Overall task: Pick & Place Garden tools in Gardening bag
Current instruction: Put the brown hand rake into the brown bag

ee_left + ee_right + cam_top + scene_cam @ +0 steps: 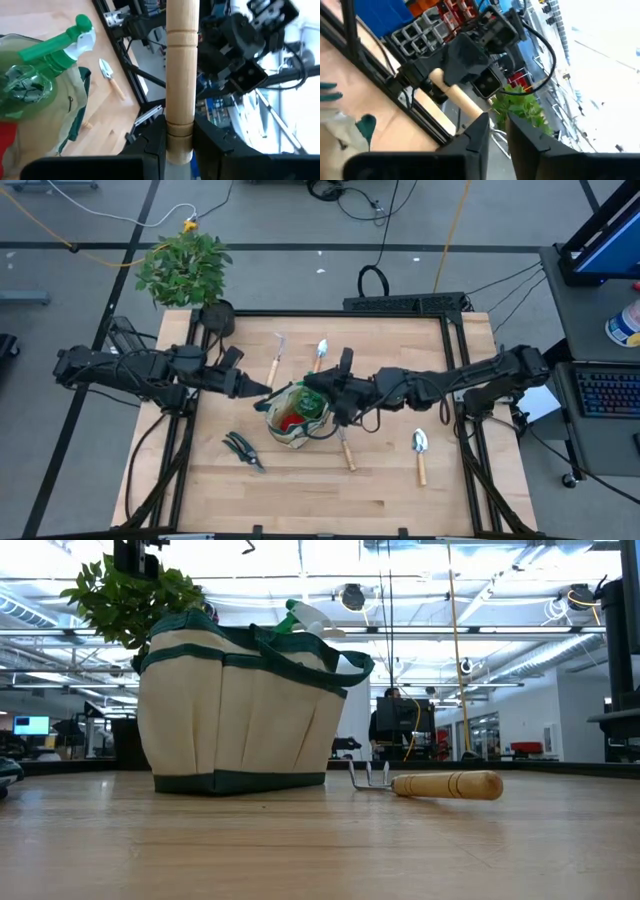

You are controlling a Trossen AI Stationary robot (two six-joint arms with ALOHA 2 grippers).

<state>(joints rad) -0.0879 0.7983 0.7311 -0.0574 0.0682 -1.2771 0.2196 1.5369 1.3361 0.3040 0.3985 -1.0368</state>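
The beige, green-trimmed gardening bag (295,420) (240,710) stands upright near the table's middle. Inside it are a green spray bottle (50,55) and something red (288,420). My left gripper (262,388) (178,130) is at the bag's left rim, shut on a wooden-handled tool (180,65) (457,95). The tool points to the back of the table, past my right gripper (318,392) (498,122). That gripper hovers over the bag with a narrow gap and nothing seen between its fingers. Whether it touches the tool, I cannot tell. My left gripper pinches the wooden handle between its two fingers near its butt end (178,142). The handle runs across the fingers, toward the back of the table. The tool is lifted clear, roughly level, above the bag's left rim.
On the table lie a trowel (320,355), black shears (242,448), a wooden-handled tool (345,448) and another trowel (420,450). A pronged tool (430,783) lies beside the bag. A potted plant (185,268) stands at the far left corner.
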